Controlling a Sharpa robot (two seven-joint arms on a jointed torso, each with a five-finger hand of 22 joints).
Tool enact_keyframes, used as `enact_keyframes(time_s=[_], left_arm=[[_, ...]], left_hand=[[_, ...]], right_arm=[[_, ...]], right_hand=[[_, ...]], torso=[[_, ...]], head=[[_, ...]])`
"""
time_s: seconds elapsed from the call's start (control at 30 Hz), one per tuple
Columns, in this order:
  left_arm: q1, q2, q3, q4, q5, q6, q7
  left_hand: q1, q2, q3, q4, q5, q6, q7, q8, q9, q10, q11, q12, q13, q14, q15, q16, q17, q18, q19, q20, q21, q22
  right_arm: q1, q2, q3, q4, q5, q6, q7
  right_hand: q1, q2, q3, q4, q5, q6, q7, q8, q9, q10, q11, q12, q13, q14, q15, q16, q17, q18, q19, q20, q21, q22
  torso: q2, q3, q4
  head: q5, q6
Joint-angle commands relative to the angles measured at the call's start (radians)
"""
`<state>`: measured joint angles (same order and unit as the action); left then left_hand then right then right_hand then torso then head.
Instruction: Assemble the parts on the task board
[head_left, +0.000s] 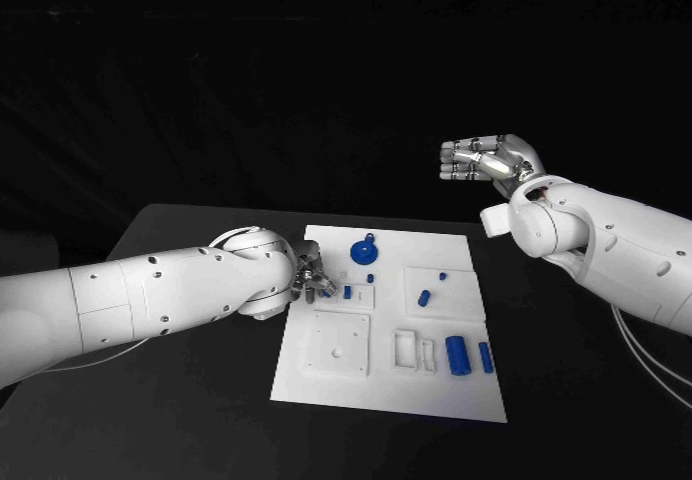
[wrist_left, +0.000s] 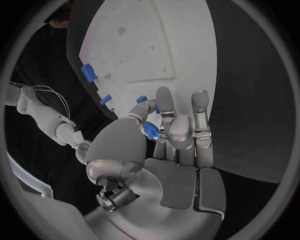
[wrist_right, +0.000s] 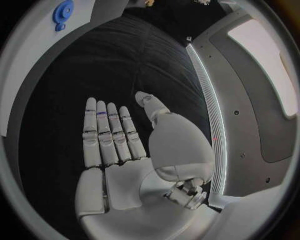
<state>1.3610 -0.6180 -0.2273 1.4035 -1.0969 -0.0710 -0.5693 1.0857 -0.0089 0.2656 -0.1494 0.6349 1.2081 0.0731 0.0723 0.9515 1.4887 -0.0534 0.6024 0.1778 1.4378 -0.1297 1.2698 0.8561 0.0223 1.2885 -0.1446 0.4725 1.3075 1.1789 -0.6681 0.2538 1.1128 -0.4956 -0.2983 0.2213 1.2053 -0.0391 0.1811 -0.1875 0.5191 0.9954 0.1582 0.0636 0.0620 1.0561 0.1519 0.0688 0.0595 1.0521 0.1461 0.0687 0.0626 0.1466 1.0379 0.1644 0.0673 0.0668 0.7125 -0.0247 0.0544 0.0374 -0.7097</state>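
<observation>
Your left hand (wrist_left: 164, 131) pinches a small blue part (wrist_left: 150, 130) over the board's (head_left: 462, 395) left edge. Right hand (head_left: 488, 158) hangs released, well off it. Blue disc (head_left: 364, 250) sits near the far edge, two cylinders (head_left: 469, 355) by the right.

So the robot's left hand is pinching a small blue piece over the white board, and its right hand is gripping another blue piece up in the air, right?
Not quite. The left hand does pinch a small blue piece over the white task board, but the right hand holds nothing. The right wrist view shows its palm bare and fingers straight, raised clear of the board.
</observation>
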Motion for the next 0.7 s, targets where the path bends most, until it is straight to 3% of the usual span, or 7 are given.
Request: enact_keyframes(time_s=[0.03,0.13,0.23,0.7], left_arm=[[-0.02,0.007,-0.013,0.006,0.011,0.082,-0.009],[-0.02,0.007,-0.013,0.006,0.011,0.084,-0.008],[-0.02,0.007,-0.013,0.006,0.01,0.086,-0.007],[-0.02,0.008,-0.013,0.004,0.009,0.085,-0.006]], left_hand=[[0.01,0.016,0.011,-0.008,-0.025,0.169,-0.12,0.0,0.007,0.028,-0.028,0.009,0.003,0.008,0.003,0.008,0.001,0.001,0.002,0.007,0.008,0.02],[0.012,0.023,0.004,-0.003,-0.059,0.175,-0.122,0.0,0.016,0.028,-0.029,0.016,0.007,0.008,0.003,0.015,0.002,0.001,0.002,0.008,0.009,0.02],[0.016,0.029,-0.003,0.002,-0.072,0.177,-0.123,-0.002,0.027,0.028,-0.029,0.021,0.01,0.008,0.003,0.022,0.002,0.002,0.002,0.008,0.01,0.02],[0.013,0.051,-0.006,0.014,-0.084,0.181,-0.125,-0.002,0.056,0.028,-0.03,0.033,0.015,0.006,0.003,0.042,-0.002,0.004,0.002,0.01,0.019,0.02]], right_arm=[[0.0,0.002,0.001,-0.001,-0.007,0.017,0.012],[0.0,0.003,0.001,-0.001,-0.007,0.017,0.012],[0.0,0.003,0.001,-0.002,-0.007,0.018,0.013],[0.0,0.005,0.001,-0.004,-0.007,0.021,0.013]], right_hand=[[0.0,0.009,-0.004,0.001,0.006,-0.008,-0.002,-0.003,-0.001,-0.006,0.0,-0.004,-0.001,-0.005,0.002,-0.006,-0.002,0.006,-0.006,0.001,0.004,-0.001],[0.0,0.009,-0.004,0.001,0.006,-0.008,-0.002,-0.003,-0.001,-0.006,0.0,-0.004,-0.001,-0.005,0.002,-0.006,-0.002,0.006,-0.006,0.001,0.004,-0.001],[0.0,0.009,-0.004,0.001,0.008,-0.008,-0.002,-0.003,-0.001,-0.006,0.0,-0.004,-0.001,-0.005,0.002,-0.006,-0.002,0.006,-0.007,0.001,0.004,-0.001],[-0.001,0.008,0.002,0.001,0.016,-0.008,-0.002,-0.003,-0.001,-0.007,0.001,-0.004,-0.001,-0.006,0.002,-0.006,-0.002,0.006,-0.008,0.001,0.004,-0.001]], torso=[[0.0,-0.0002,0.0003],[0.0,-0.0002,0.0004],[0.0,-0.0004,0.0001],[0.0,0.0002,0.0007]], head=[[0.001,0.0],[0.0,0.0],[0.0,-0.001],[0.001,-0.001]])
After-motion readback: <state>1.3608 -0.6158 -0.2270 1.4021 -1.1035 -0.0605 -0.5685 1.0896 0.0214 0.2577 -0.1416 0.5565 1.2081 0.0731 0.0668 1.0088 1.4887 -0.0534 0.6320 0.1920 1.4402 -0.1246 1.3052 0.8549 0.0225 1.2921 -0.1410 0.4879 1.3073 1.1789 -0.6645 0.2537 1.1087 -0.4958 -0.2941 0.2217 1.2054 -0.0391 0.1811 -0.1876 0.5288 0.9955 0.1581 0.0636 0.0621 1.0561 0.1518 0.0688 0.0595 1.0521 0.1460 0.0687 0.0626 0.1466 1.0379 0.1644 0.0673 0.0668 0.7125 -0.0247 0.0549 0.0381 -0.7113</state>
